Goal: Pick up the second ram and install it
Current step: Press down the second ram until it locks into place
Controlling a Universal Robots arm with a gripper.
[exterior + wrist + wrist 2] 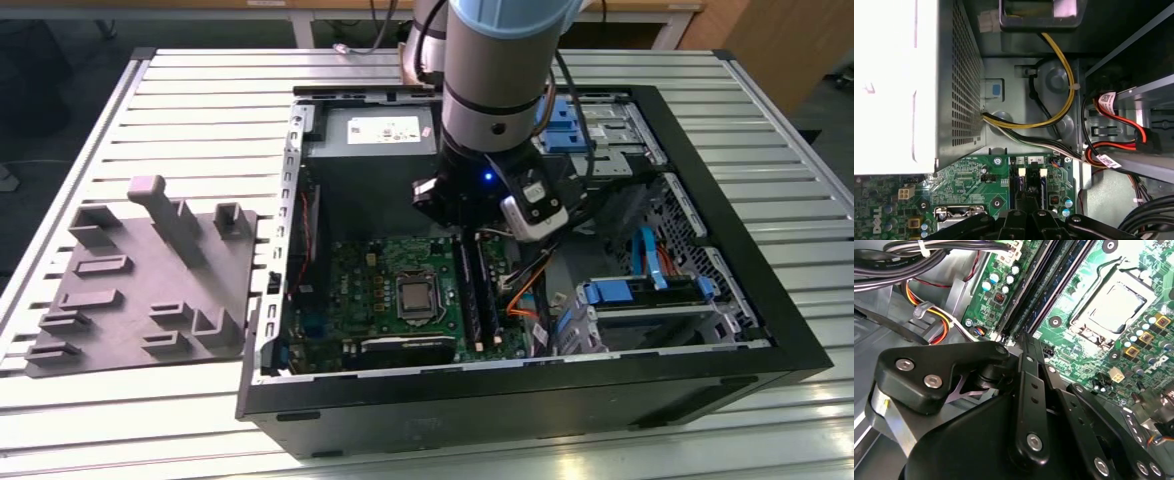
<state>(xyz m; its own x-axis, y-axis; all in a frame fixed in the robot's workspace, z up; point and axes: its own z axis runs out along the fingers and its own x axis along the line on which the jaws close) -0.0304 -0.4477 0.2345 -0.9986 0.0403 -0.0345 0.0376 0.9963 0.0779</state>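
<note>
1. Slatted metal is forming the desk point(200, 90), which is carrying an open computer case point(747, 300) and, on the exterior view's left, a grey foam tray point(147, 290) with moulded pockets.
2. Inside the case, the green motherboard point(380, 275) is lying flat, with the grey power supply point(367, 130) just beyond it and the processor socket point(418, 298) near its middle.
3. The robot arm point(501, 70) is reaching down into the case, and its fingers point(1026, 347) are hanging directly over the long black memory slots point(1051, 285).
4. In the second wrist view, the fingers are sitting close together at the slot ends, but I cannot tell whether they are gripping anything.
5. In the first wrist view, the fingers point(1029, 202) are lining up with the slots point(1030, 187), beside yellow and black cables point(1054, 120).
</note>
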